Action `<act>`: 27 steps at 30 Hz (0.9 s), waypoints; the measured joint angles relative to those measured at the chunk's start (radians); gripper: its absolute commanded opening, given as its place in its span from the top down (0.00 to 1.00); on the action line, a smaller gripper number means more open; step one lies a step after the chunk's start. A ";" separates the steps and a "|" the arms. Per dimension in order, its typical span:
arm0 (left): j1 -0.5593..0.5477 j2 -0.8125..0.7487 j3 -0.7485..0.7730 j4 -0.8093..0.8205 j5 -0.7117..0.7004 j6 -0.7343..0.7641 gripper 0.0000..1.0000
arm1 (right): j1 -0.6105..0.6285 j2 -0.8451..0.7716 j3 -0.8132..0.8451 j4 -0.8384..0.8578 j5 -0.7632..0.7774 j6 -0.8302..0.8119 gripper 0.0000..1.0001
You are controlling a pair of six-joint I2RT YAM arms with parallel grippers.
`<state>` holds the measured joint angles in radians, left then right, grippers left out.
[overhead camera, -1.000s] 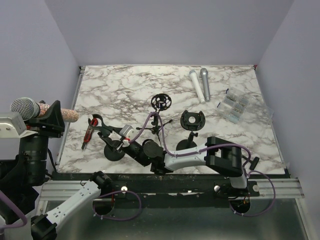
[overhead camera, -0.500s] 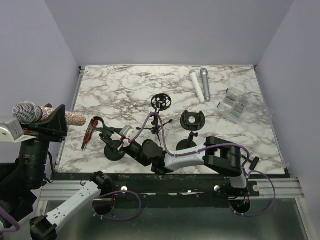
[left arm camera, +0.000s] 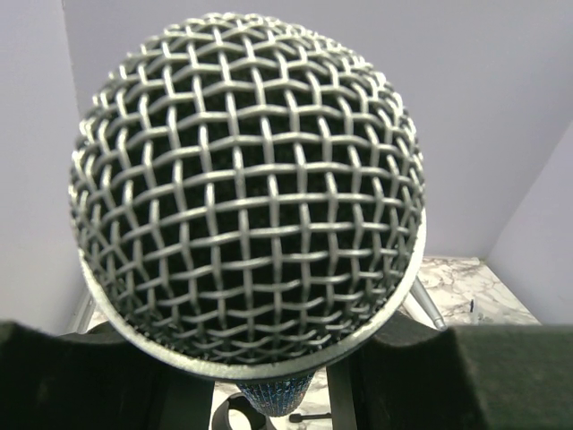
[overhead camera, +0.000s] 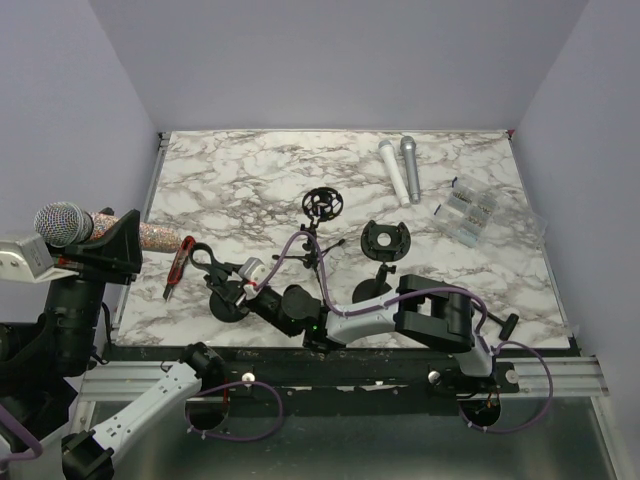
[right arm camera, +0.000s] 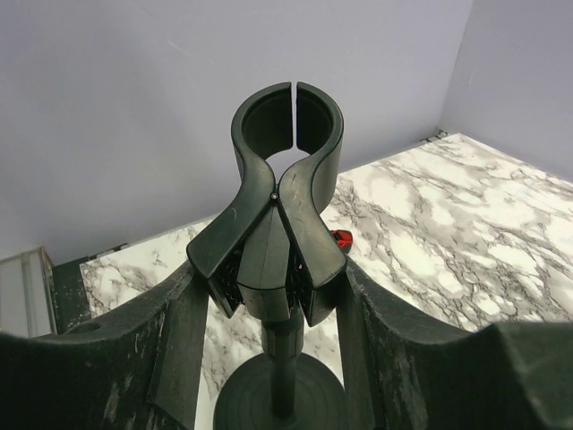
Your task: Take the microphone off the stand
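Observation:
The microphone (overhead camera: 62, 222), with a silver mesh head and a glittery body, lies level in my left gripper (overhead camera: 112, 246) above the table's left edge. The gripper is shut on its body just behind the head. The mesh head (left arm camera: 246, 188) fills the left wrist view between the dark pads (left arm camera: 72, 376). The black stand (overhead camera: 228, 300) stands at the table's near left, its spring clip (right arm camera: 286, 179) empty. My right gripper (right arm camera: 273, 313) is partly open around the clip's wings, above the round base (right arm camera: 277, 399).
A white microphone (overhead camera: 390, 172) and a silver one (overhead camera: 410, 166) lie at the back. Two more black stands (overhead camera: 322, 203) (overhead camera: 385, 242) stand mid-table. A clear plastic packet (overhead camera: 466, 212) lies to the right. A red-handled tool (overhead camera: 176, 266) lies beside the near-left stand.
My left gripper has carried the microphone to the right, its glittery end now reaching over the table near the stand. The right gripper moved slightly down.

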<state>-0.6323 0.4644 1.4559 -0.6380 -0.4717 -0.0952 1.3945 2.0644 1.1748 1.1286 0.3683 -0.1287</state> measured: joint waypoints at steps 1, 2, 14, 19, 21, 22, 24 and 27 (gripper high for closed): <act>0.000 0.000 0.000 0.000 0.002 -0.002 1.00 | 0.000 -0.001 0.000 -0.001 0.000 0.000 0.59; 0.000 0.000 0.000 0.000 0.005 -0.005 1.00 | 0.000 -0.002 0.000 -0.004 0.000 0.000 0.47; 0.000 0.002 -0.068 0.000 0.084 -0.101 1.00 | 0.010 -0.082 -0.008 -0.375 0.051 0.041 0.00; 0.000 -0.001 -0.124 0.004 0.116 -0.166 1.00 | 0.014 -0.312 -0.080 -0.558 0.053 0.102 0.00; 0.000 -0.012 -0.164 0.009 0.144 -0.207 1.00 | 0.014 -0.417 -0.092 -0.650 0.026 0.132 0.00; 0.000 -0.018 -0.180 0.013 0.157 -0.222 1.00 | 0.014 -0.468 -0.092 -0.695 0.005 0.155 0.00; 0.000 -0.036 -0.234 0.023 0.204 -0.272 1.00 | 0.014 -0.560 -0.092 -0.780 -0.037 0.195 0.00; 0.000 -0.050 -0.301 0.038 0.262 -0.338 1.00 | 0.016 -0.674 -0.091 -0.890 -0.077 0.269 0.00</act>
<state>-0.6323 0.4149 1.1549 -0.5999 -0.2096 -0.4328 1.4105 1.3907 1.0836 0.2382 0.2913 0.1398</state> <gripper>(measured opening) 0.417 0.996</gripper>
